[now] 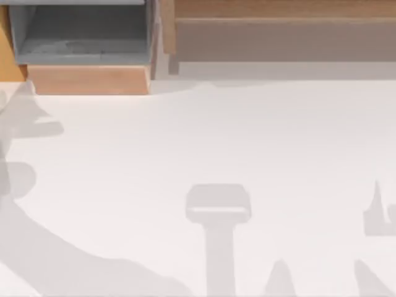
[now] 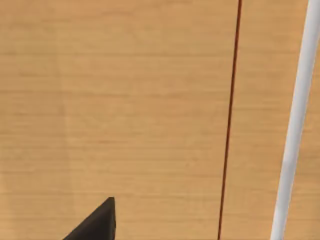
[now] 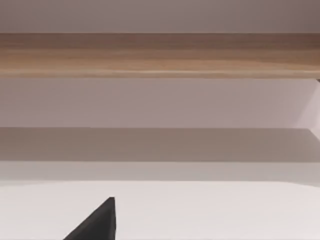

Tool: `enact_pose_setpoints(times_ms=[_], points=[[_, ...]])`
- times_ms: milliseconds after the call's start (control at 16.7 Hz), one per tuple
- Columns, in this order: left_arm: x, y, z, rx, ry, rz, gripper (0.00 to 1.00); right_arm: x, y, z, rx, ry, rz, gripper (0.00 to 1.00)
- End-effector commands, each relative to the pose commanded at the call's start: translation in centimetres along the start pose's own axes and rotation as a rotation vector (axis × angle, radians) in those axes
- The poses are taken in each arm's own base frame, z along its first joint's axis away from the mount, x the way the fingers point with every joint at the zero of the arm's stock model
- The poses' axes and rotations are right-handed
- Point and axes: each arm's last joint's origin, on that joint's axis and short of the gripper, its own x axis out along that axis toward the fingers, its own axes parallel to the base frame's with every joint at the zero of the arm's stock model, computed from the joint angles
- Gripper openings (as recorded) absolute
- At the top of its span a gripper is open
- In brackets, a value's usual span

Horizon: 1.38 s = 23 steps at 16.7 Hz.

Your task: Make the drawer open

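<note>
Nearest, the plain white counter (image 1: 185, 142) carries only arm shadows. The right end effector (image 3: 97, 222) shows as a dark tip low over the counter, facing the long wooden table or bench on the far edge. It looks idle, and I can't tell if it's clenched or released.

The left end effector (image 2: 97, 222) is also just a dark tip, close up against orange-brown wood grain. Its state can't be told either.

At the far left corner is the drawer, an orange-brown wood-fronted sliding piece (image 1: 7, 59), cut off by the frame edge. Just beside it is a grey-lined box with a paler tan wood front (image 1: 86, 79).

In the left wrist view a thin dark red seam (image 2: 229, 125) and a pale grey-white bar (image 2: 295, 125) run across the wood.

Judgement: the drawer is a rigid, sturdy wood panel, not fragile, with a smooth, slippery face, and it should slide straight. Best hold is probably the pale bar if it's a handle, which is unclear. Otherwise hook the front's edge.
</note>
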Motion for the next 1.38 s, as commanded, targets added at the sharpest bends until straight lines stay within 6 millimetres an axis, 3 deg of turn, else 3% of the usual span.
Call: enact_pose_setpoints(times_ms=[360,720,960,1380], points=[[0.1,-0.1,0.2,0.001,-0.005,-0.003,1.0,0.0,0.0,0.0,0.0,0.0,0.0,1.0],[2.4,-0.1,0.0,0.003,-0.003,0.0,1.0,0.0,0.0,0.0,0.0,0.0,0.0,1.0],[2.5,-0.1,0.0,0.003,-0.003,0.0,1.0,0.0,0.0,0.0,0.0,0.0,0.0,1.0],[2.5,-0.1,0.0,0.003,-0.003,0.0,0.47,0.0,0.0,0.0,0.0,0.0,0.0,1.0]])
